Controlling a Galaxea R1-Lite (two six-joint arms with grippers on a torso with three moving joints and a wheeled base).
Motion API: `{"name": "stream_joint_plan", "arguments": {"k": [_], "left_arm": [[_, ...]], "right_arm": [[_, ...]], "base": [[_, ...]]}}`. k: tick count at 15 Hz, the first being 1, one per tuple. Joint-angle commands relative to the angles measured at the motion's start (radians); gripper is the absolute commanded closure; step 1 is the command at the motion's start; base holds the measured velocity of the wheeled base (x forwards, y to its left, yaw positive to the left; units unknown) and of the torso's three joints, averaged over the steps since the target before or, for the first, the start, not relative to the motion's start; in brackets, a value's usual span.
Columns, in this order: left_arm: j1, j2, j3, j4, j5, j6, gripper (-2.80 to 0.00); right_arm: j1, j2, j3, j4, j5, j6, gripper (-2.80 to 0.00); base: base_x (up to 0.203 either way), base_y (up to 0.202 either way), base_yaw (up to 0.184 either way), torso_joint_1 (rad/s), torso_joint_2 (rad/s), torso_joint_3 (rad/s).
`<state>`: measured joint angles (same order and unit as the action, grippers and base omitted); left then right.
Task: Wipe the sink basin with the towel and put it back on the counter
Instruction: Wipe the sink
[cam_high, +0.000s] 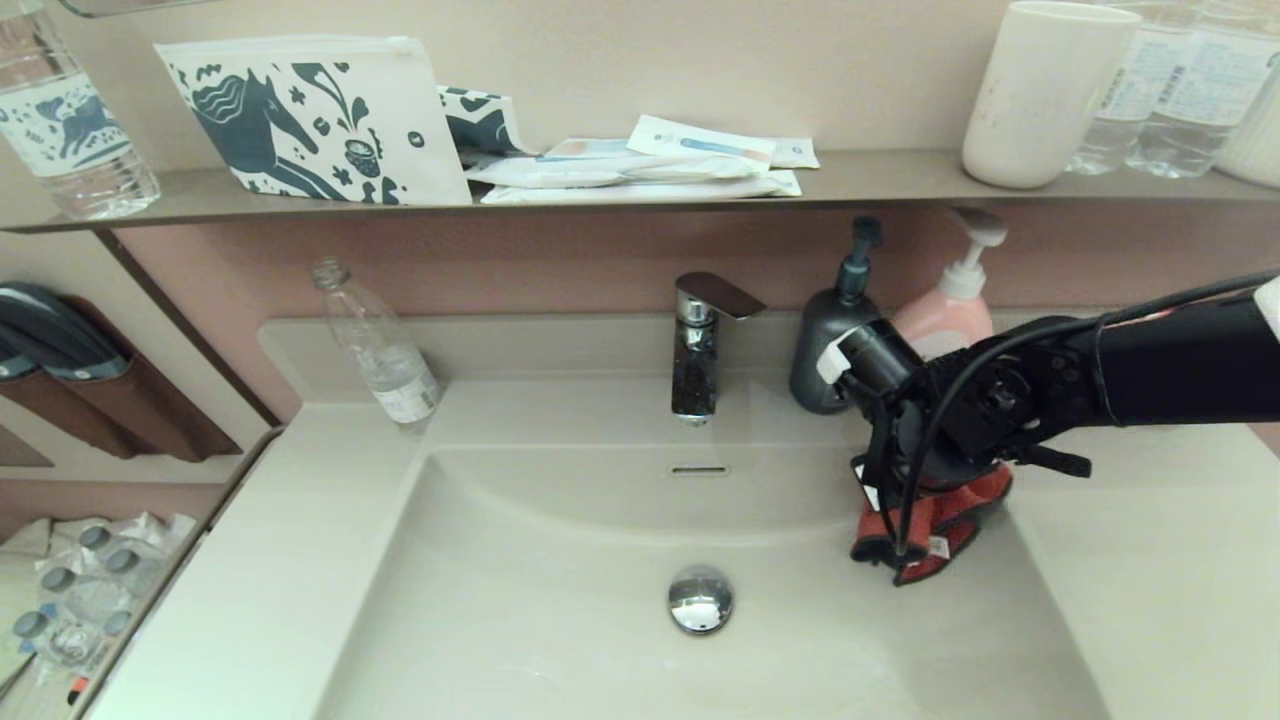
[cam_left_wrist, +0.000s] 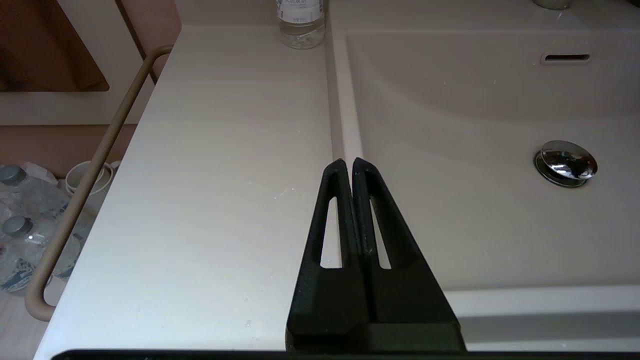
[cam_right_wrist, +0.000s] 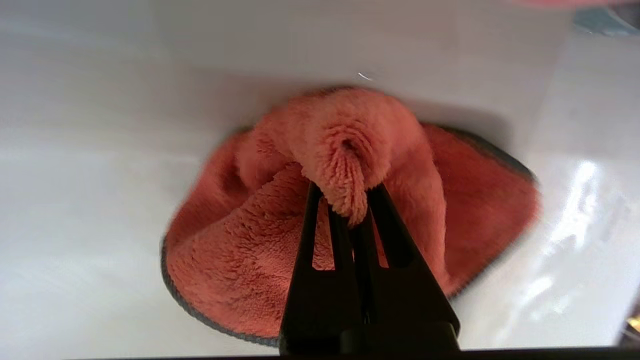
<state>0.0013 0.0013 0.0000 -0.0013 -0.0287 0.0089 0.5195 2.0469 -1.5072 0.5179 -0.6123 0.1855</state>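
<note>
A: Pinching a raised fold of the towel, the right tool has its two fingers pressed onto a tuft near the cloth's middle, and the rest of the cloth fans out beneath it.

B: Where is it, exactly?

A: In the head view the towel sits at the right wall of the sink basin, just below the rim, under the right arm. It seems to be against the sloping wall, though I cannot tell how firmly it presses. The drain plug is well apart from it, toward the centre.

B: How will it handle?

A: Soft, fluffy and light, I'd judge. It drapes and bunches rather than holding a shape, so a central pinch lets the loose skirt drag over the glossy wall. The dark edging lies spread on the sink surface. The risk I see is the pile slipping out of a narrow pinch if it snags, or the cloth rolling into a lump so less of it wipes.

B: And the other arm?

A: The left tool is pressed together with nothing in it, parked over the surface at the basin's left rim.

B: Anything close by?

A: The dark pump bottle and pink pump bottle stand just behind the right arm, so sweeps toward the back need care.
</note>
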Motion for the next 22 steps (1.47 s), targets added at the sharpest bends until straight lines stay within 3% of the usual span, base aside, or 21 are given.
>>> {"name": "stream_joint_plan", "arguments": {"k": [1,9,22], "left_arm": [[0.000,0.000,0.000,0.000,0.001,0.000,0.00],[0.000,0.000,0.000,0.000,0.000,0.000,0.00],[0.000,0.000,0.000,0.000,0.001,0.000,0.00]], "right_arm": [[0.030,0.028,0.001,-0.020,0.000,0.002,0.00],[0.163,0.093,-0.022,-0.036,0.002,0.089,0.00],[0.337,0.277,-0.237,-0.044,0.000,0.108,0.00]], "base": [[0.000,0.000,0.000,0.000,0.00,0.000],[0.000,0.000,0.000,0.000,0.00,0.000],[0.000,0.000,0.000,0.000,0.00,0.000]]}}
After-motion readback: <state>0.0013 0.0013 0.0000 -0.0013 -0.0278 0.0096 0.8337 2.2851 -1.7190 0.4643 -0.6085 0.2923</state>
